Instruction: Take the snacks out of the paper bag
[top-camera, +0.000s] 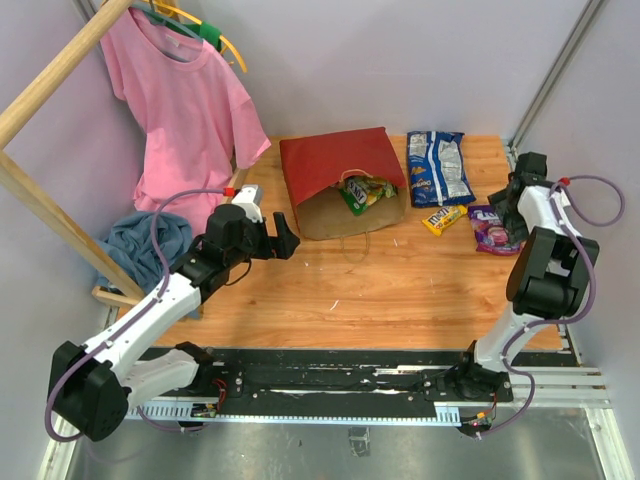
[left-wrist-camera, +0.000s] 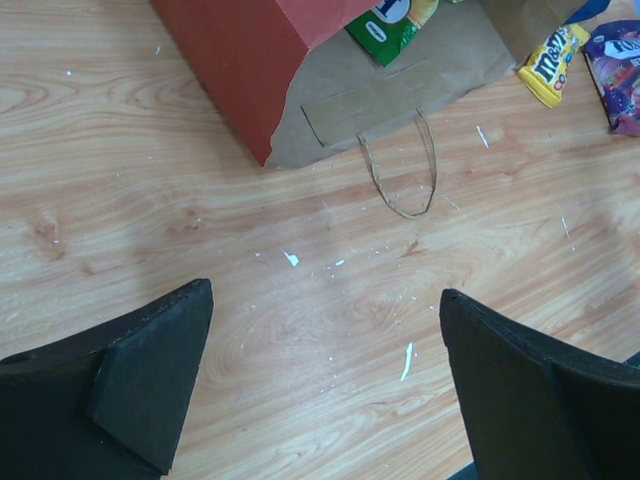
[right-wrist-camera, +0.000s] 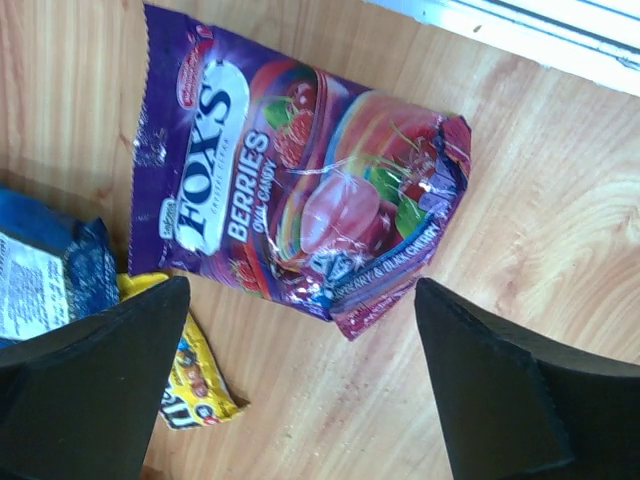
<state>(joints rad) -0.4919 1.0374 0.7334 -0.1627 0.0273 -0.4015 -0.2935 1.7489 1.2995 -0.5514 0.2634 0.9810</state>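
Observation:
The red paper bag (top-camera: 335, 165) lies on its side at the table's back, brown mouth toward me, handle (left-wrist-camera: 400, 175) flat on the wood. Green and yellow snacks (top-camera: 365, 190) show in its mouth. Outside, to its right, lie a blue-white cookie bag (top-camera: 438, 167), a yellow candy pack (top-camera: 442, 219) and a purple candy bag (top-camera: 492, 228). My right gripper (right-wrist-camera: 302, 285) hangs open just over the purple bag's (right-wrist-camera: 290, 190) near end, holding nothing. My left gripper (left-wrist-camera: 325, 292) stands open over bare wood in front of the paper bag (left-wrist-camera: 240, 60), empty.
A pink shirt (top-camera: 185, 100) hangs from a wooden rack (top-camera: 50, 70) at the back left, with a blue cloth heap (top-camera: 140, 245) beneath it. The table's right edge and a white rail (right-wrist-camera: 540, 30) run close beside the purple bag.

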